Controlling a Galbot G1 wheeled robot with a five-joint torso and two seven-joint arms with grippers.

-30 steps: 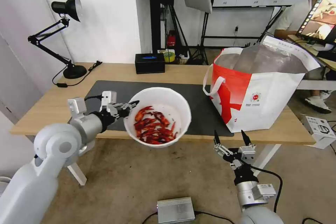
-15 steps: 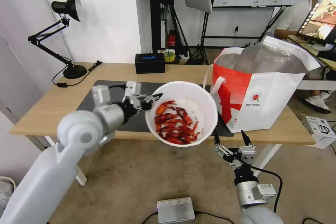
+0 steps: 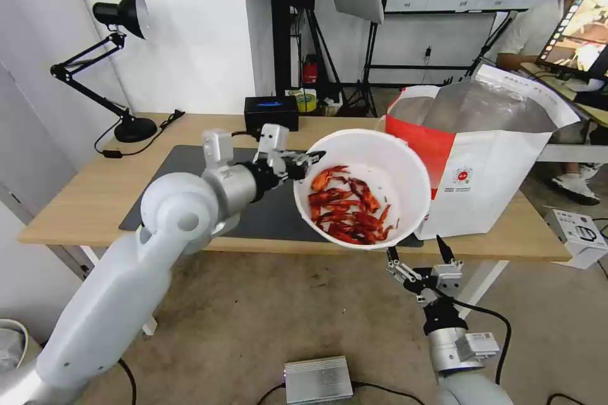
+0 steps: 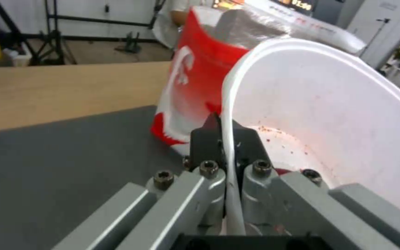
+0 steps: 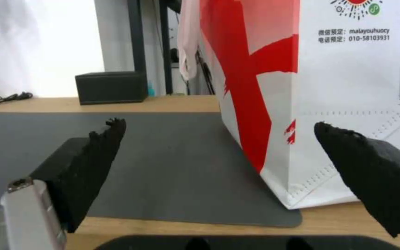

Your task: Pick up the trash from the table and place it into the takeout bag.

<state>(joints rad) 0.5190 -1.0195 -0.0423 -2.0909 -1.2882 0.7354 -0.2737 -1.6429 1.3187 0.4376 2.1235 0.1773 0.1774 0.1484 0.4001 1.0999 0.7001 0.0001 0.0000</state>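
A white bowl (image 3: 405, 164) of red shells (image 3: 347, 204) hangs in the air above the table's (image 3: 82, 193) front edge, right beside the takeout bag (image 3: 494, 158). My left gripper (image 3: 310, 159) is shut on the bowl's (image 4: 330, 104) rim; its black fingers (image 4: 205, 139) pinch the white edge in the left wrist view, with the bag's (image 4: 195, 73) red side behind. The bowl tips toward me. The bag (image 5: 348, 86) stands open, showing silver lining. My right gripper (image 3: 418, 250) waits open in front of the table's front edge, a little above table height, fingers (image 5: 98, 149) pointing level.
A dark grey mat (image 3: 190, 168) covers the table's middle. A black tissue box (image 3: 271, 114) sits at the back, and a black desk lamp (image 3: 126, 76) at the back left. On the floor lie a silver box (image 3: 316, 380) and a small white box (image 3: 579, 237).
My left arm has carried the bowl to the right and upward, from over the mat's front edge to beside the takeout bag. The right arm has not moved.
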